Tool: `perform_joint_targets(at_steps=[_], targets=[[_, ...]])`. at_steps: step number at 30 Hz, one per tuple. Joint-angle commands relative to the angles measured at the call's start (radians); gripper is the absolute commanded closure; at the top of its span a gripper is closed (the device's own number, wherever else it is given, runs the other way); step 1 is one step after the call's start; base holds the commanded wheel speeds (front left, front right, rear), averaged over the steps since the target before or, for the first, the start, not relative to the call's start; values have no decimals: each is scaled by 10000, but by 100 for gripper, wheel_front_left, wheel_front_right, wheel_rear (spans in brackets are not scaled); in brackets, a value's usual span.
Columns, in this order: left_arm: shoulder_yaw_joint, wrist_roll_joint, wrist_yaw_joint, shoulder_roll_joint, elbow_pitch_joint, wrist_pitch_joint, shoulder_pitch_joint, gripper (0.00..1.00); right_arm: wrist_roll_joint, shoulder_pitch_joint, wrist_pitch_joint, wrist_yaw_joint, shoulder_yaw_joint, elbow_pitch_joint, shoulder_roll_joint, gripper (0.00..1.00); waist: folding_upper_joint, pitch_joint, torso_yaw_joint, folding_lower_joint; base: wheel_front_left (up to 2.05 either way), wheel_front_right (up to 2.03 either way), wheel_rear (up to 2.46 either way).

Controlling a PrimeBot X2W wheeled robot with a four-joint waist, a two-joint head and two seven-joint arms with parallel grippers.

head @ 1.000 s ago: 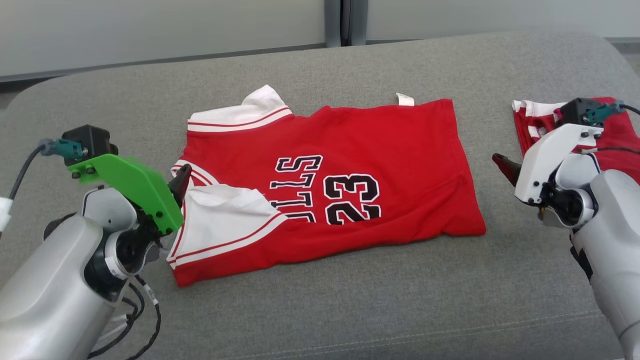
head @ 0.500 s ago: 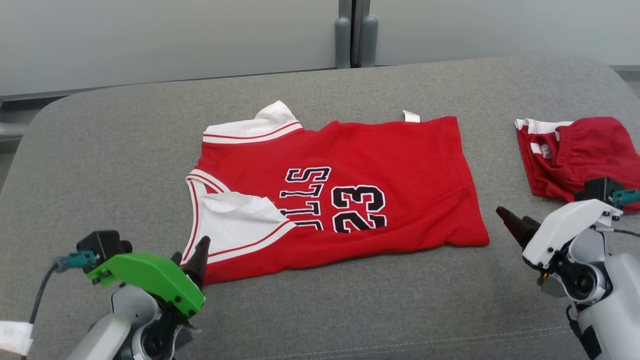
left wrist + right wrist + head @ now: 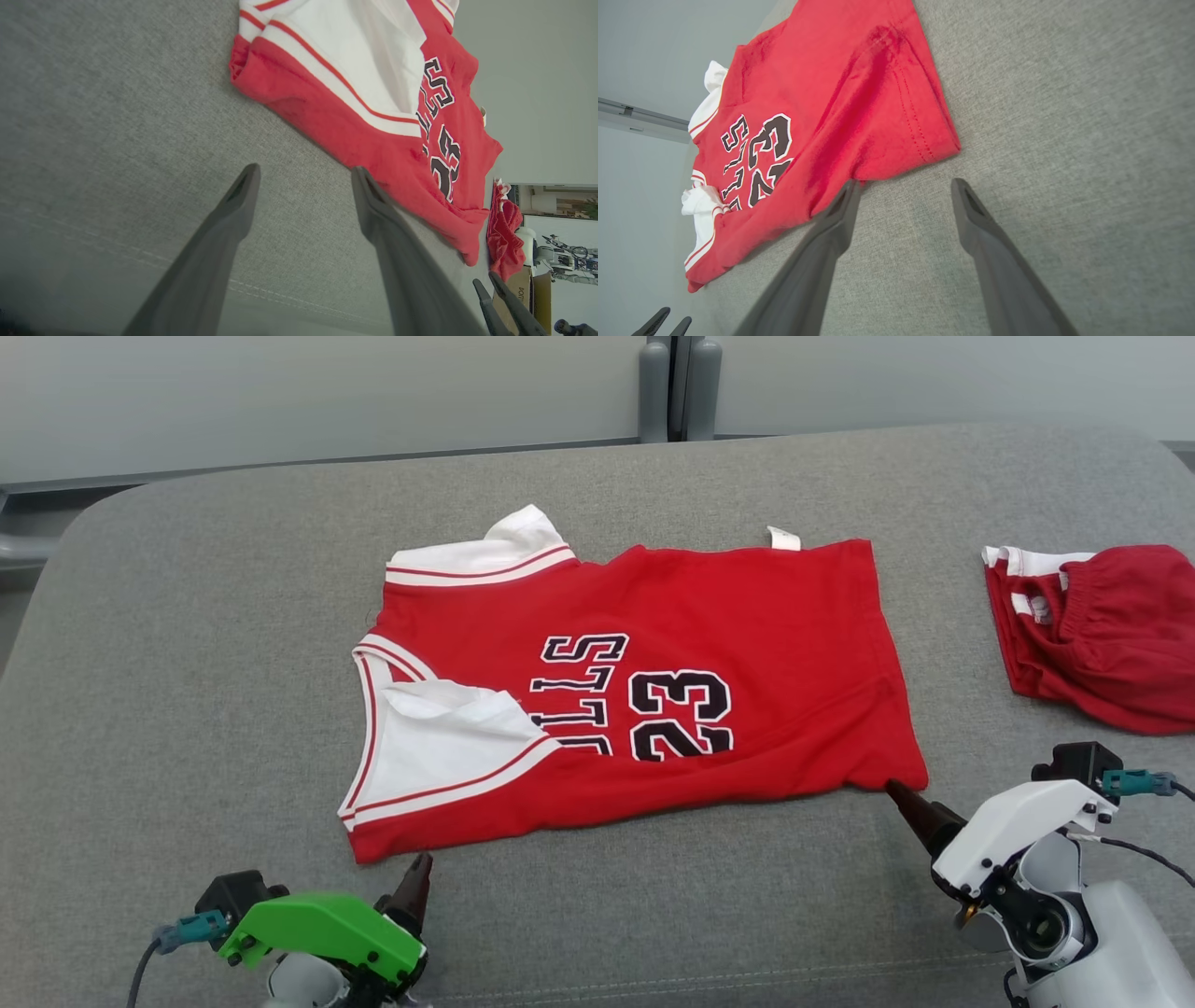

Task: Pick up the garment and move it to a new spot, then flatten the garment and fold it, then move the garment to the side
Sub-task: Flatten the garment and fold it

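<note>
The garment (image 3: 747,616) is a red jersey with white trim and a black "23", lying flat on the grey cushion (image 3: 187,663). My left gripper (image 3: 411,887) sits just in front of its near left corner, open and empty. In the left wrist view the left gripper (image 3: 304,171) hovers over bare cushion, with the garment (image 3: 327,121) just beyond its fingers. My right gripper (image 3: 910,803) points at the near right corner, open. In the right wrist view the right gripper (image 3: 906,183) has one fingertip at the hem of the garment (image 3: 831,93), the other over cushion.
A second red piece of clothing (image 3: 1111,644) lies bunched at the cushion's right end, also seen as a red heap (image 3: 504,233). A stitched seam runs along the cushion's near edge. A pale wall with a grey post (image 3: 677,383) stands behind.
The head camera has shifted. Both grippers have come down toward the cushion's near side, the left from the armhole to the near left corner, the right to the near right corner. Both stayed open.
</note>
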Motion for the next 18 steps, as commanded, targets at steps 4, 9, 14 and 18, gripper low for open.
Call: perform_joint_targets(at_steps=[4,9,14,18], targets=[[569,-488,-178,-406,702,-210,-378,0,-82,-46,19,-1,-99,-144,120,0,0,161,-73,0,0,0,0],[1207,-909,-545,-783,1589,-615,-694,0,-109,-147,124,-1,-107,-233,202,0,0,368,-260,0,0,0,0],[1471,-1040,-762,-959,2164,-793,-976,0,-134,-219,127,-1,-146,-278,229,0,0,521,-392,0,0,0,0],[1664,-1057,-1035,-1054,2680,-978,-1208,0,-91,-243,122,-1,-172,-302,299,0,0,640,-475,0,0,0,0]])
